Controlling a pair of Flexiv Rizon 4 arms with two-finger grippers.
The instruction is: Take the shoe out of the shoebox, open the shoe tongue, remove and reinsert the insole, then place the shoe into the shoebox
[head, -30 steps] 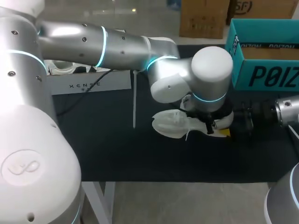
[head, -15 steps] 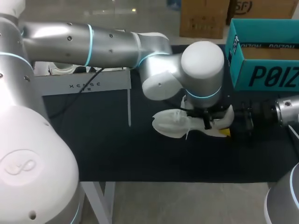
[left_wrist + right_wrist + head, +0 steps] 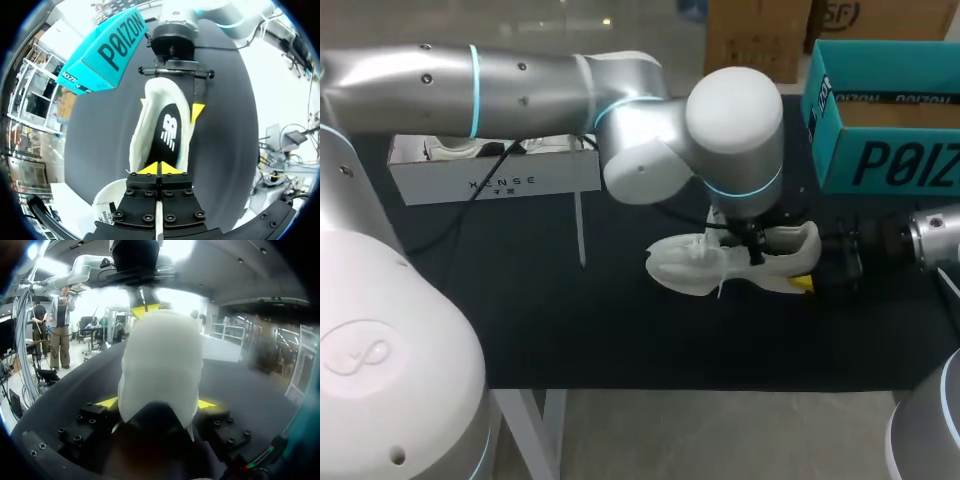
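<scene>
A white shoe (image 3: 695, 265) lies on the black mat, toe pointing left. Its heel sits between the fingers of my right gripper (image 3: 806, 266), which press it from both sides; the right wrist view shows the white heel (image 3: 160, 360) filling that gripper (image 3: 156, 403). My left gripper (image 3: 754, 254) points straight down into the shoe's opening. In the left wrist view, that gripper (image 3: 160, 168) has its yellow tips together over the black insole (image 3: 169, 134) inside the shoe. I see nothing between those tips. The teal shoebox (image 3: 885, 150) stands at the back right.
A long white box (image 3: 500, 175) stands at the back left of the mat (image 3: 570, 330). My left arm's big elbow joint hangs over the middle, just behind the shoe. In the left wrist view the shoebox (image 3: 107, 50) stands beside my right arm.
My left gripper has slid left along the shoe, from over the heel to the opening, so the heel now shows. The shoe and my right gripper have stayed put.
</scene>
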